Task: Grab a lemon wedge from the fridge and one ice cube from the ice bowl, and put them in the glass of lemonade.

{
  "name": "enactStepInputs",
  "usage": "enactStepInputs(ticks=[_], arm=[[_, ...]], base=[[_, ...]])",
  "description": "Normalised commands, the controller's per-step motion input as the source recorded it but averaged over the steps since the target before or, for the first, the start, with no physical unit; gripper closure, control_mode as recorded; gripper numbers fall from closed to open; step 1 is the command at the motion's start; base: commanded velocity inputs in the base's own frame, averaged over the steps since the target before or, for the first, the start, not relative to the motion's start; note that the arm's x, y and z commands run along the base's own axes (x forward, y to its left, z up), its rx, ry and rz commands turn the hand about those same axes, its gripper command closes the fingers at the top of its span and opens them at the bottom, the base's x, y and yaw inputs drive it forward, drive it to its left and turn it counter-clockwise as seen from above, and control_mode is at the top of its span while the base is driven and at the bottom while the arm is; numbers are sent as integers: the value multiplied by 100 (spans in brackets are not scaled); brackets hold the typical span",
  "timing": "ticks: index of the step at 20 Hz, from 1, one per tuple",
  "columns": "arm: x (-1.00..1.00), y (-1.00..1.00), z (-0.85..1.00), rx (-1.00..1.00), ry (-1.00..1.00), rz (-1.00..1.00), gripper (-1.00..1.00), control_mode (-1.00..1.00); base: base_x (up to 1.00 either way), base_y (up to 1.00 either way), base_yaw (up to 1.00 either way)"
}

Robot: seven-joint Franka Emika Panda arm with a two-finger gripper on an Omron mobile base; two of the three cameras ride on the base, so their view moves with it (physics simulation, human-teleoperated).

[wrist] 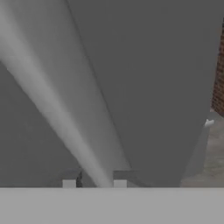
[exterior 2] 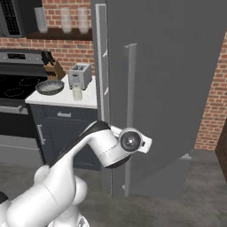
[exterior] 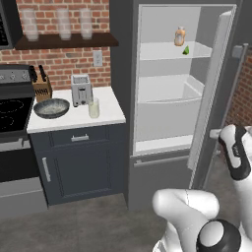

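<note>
The fridge (exterior: pixel 123 74) stands with its door (exterior 2: pixel 177 88) swung wide open. On its upper shelf lies the tiny yellow-green lemon wedge (exterior: pixel 186 50). My gripper (wrist: pixel 94 183) is at the door's long bar handle (exterior 2: pixel 131 88), and the bar (wrist: pixel 52 100) runs between the two fingertips, which sit close against it. On the counter to the left are the wide ice bowl (exterior: pixel 51 108) (exterior 2: pixel 49 87) and the short glass of lemonade (exterior: pixel 93 108) (exterior 2: pixel 77 92), far from my hand.
An orange-tinted bottle (exterior: pixel 179 36) stands just behind the wedge. A toaster (exterior: pixel 81 90) and a knife block (exterior: pixel 42 88) sit at the back of the counter (exterior: pixel 110 115), with a stove (exterior: pixel 12 110) to the left. Tall clear glasses (exterior: pixel 63 22) line the wall shelf.
</note>
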Motion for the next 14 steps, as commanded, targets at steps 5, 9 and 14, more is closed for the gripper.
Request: enactStepInputs(ticks=[5,9,14], arm=[[-73,-47,61,6,3,0,-100,-100],[-83,-18,77,0,14,0,-100,-100],[-99,3,69,-2,16,0,-100,-100]], base=[[0,0,0],[0,0,0],[0,0,0]])
